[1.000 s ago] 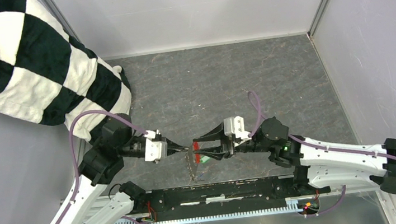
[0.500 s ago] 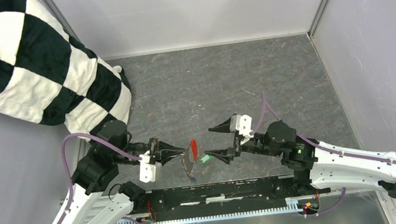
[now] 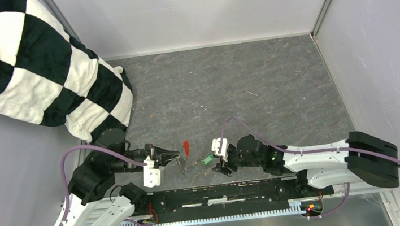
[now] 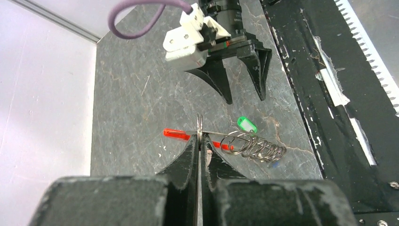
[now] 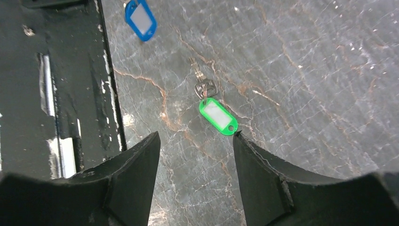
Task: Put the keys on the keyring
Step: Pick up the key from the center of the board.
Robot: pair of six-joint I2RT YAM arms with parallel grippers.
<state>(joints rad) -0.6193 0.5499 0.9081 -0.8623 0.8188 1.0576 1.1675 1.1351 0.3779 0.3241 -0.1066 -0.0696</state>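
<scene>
The left end effector [image 4: 199,140] pinches the thin red-tagged keyring [image 4: 181,134]; the right end effector [image 5: 195,136] (jaws wide) hovers over the green key [image 5: 216,116] on open marbled table [image 5: 306,70].

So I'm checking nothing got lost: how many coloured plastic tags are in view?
3: red tag on the ring pinched by the left gripper; green tag ahead of the open right gripper; blue tag beside the black rail. None seems hidden.

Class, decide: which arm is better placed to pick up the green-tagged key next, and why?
Right. The right claw is open, with the green-tagged key lying straight ahead of it. The left claw is shut on the keyring.
</scene>
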